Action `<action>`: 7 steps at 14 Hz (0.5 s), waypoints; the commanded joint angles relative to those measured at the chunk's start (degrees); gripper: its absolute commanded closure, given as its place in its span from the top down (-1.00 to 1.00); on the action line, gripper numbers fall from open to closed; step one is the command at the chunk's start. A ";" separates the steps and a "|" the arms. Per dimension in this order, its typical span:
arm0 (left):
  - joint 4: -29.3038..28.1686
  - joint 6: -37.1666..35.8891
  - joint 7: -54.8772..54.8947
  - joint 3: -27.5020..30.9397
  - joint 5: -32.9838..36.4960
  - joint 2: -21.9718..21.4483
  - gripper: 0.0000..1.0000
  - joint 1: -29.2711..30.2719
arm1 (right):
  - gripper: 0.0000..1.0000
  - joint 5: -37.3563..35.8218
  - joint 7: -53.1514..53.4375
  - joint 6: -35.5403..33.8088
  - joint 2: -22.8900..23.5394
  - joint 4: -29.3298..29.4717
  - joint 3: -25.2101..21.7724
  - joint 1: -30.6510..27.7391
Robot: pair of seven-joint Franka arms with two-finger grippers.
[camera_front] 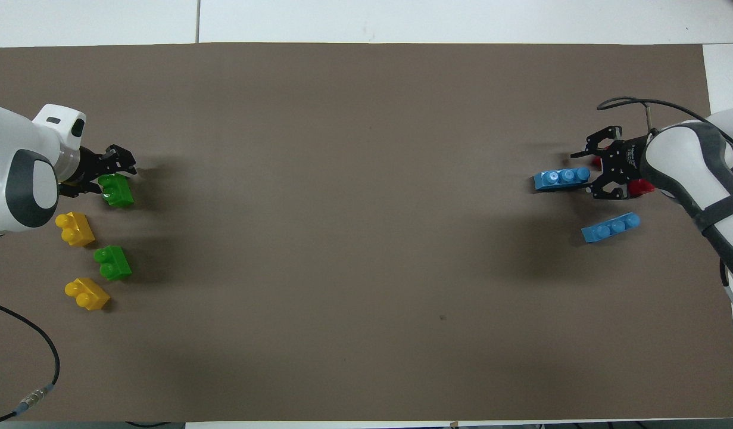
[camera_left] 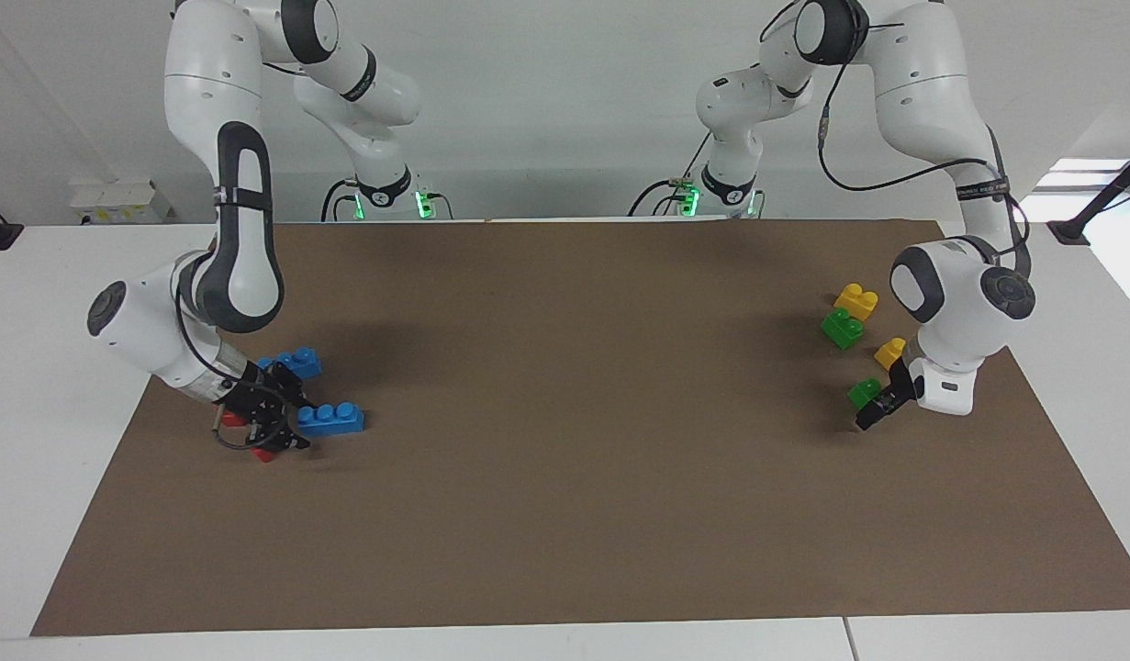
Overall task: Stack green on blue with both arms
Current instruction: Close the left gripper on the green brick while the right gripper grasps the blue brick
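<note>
Brown mat [camera_front: 366,238]: covers the table top; all bricks lie on it.

Left gripper [camera_left: 881,404] [camera_front: 107,173]: low at the left arm's end of the mat, right at the farther green brick [camera_left: 864,393] [camera_front: 117,190]. One finger lies along the brick's farther side. The fingers do not pinch it yet.

Second green brick [camera_left: 843,327] [camera_front: 112,263]: nearer the robots, free, flanked by two yellow bricks [camera_left: 856,300] [camera_front: 74,229], one nearer the robots and one [camera_left: 891,352] [camera_front: 87,293] between the green pair.

Right gripper [camera_left: 275,422] [camera_front: 601,173]: low at the right arm's end of the mat, at the end of the farther blue brick [camera_left: 330,419] [camera_front: 561,178]. Its fingers stand apart around that end; a firm grip cannot be told.

Second blue brick [camera_left: 294,362] [camera_front: 610,227]: nearer the robots, free, partly hidden by the right arm in the facing view.

Red bricks [camera_left: 263,452] [camera_front: 640,187]: just beside the right gripper, mostly hidden under it.

No green brick rests on a blue one.
</note>
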 commanded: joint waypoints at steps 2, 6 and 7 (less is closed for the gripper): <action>0.26 0.58 0.31 -0.08 0.23 0.11 0.54 -0.13 | 0.24 1.70 -1.49 1.74 -0.89 -1.48 0.21 0.15; 0.35 0.14 0.40 0.00 0.23 0.11 0.39 -0.13 | -0.14 1.70 -1.66 2.27 -0.89 -1.48 0.30 0.42; 0.26 0.05 0.40 0.01 0.31 0.11 0.35 -0.04 | -0.26 1.70 -1.66 2.71 -0.80 -1.48 0.30 0.68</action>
